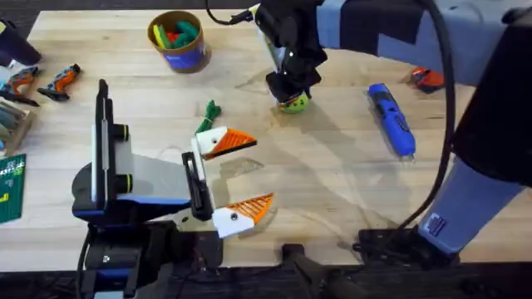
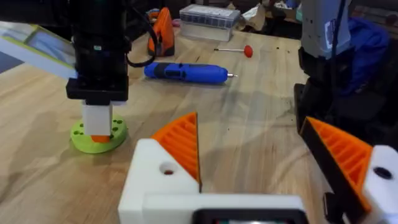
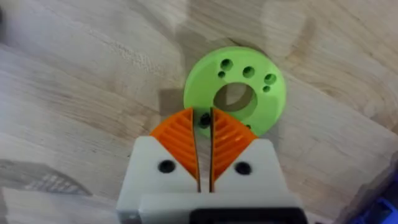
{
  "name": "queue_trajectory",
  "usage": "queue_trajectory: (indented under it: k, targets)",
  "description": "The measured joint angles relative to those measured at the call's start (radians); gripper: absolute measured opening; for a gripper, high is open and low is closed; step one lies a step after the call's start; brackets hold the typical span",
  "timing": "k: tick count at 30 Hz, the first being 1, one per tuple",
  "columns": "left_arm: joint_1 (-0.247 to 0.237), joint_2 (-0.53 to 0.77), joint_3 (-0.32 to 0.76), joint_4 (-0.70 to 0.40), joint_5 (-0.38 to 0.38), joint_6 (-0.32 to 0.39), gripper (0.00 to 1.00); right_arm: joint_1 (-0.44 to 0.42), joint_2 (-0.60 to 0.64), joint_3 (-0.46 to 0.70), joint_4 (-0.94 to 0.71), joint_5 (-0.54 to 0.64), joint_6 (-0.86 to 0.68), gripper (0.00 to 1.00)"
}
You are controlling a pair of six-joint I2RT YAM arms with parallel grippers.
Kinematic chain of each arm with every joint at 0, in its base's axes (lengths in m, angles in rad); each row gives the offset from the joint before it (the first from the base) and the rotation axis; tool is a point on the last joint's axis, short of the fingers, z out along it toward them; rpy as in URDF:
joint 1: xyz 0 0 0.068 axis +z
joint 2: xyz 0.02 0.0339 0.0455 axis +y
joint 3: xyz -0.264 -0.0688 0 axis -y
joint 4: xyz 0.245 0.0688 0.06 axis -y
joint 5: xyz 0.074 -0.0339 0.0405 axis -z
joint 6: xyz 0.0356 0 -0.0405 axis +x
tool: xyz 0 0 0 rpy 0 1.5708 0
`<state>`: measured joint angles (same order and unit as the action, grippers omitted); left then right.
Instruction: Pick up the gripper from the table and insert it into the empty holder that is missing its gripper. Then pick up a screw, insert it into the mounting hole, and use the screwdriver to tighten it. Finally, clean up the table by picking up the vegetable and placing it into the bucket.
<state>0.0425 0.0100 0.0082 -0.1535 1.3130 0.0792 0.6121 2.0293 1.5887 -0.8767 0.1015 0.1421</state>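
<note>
The bucket (image 1: 177, 41) stands far back on the counter (image 1: 332, 191) with toy pieces inside. The vegetable (image 1: 209, 112) lies apart from it on the wood, just behind the left pincer (image 1: 245, 173), so the clean-up is not yet done.

The left pincer is held well above the counter with its fingers spread wide. Both of its white mounts (image 2: 152, 177) carry orange tips (image 2: 181, 142), so fitting the gripper looks finished. A mounting hole (image 2: 168, 169) in the farther mount looks empty, so I judge the screw is not in.

Further right, the right pincer (image 3: 204, 134) points down at a lime-green disc (image 3: 249, 84). Its orange fingers (image 3: 177, 137) are pressed almost together over the disc's rim. Something small and dark sits in the slit; I cannot tell whether it is a screw. Fetching the screw seems the step in hand.

Rightmost, the screwdriver (image 1: 391, 119) lies on the counter, well apart from both pincers. Tightening remains to do.
</note>
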Motion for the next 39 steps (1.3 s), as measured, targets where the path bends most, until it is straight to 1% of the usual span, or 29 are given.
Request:
queue_trajectory:
  k: [4,8,20,23,29,35,39]
  targets:
    - [0.000,0.000,0.000,0.000,0.000,0.000,0.985,0.000,0.000,0.000,0.003,0.000,0.000,0.041]
    - [0.000,0.000,0.000,0.000,0.000,0.000,0.985,-0.001,0.000,0.000,0.007,0.002,0.000,0.008]
    - [0.000,0.000,0.000,0.000,0.000,0.000,0.985,-0.001,0.000,0.000,0.005,0.002,0.000,0.007]
    - [0.000,0.000,0.000,0.000,0.000,0.000,0.985,-0.001,0.000,0.010,-0.022,0.003,0.000,0.006]
    - [0.000,0.000,0.000,0.000,0.000,0.000,0.986,-0.003,-0.021,0.106,-0.126,0.002,0.000,0.006]
    - [0.000,0.000,0.000,0.000,0.000,0.000,0.986,-0.003,-0.125,0.219,-0.199,0.002,0.000,0.006]
    - [0.000,0.000,0.000,0.000,0.000,0.000,0.986,-0.003,-0.203,0.250,-0.223,0.002,0.000,0.006]
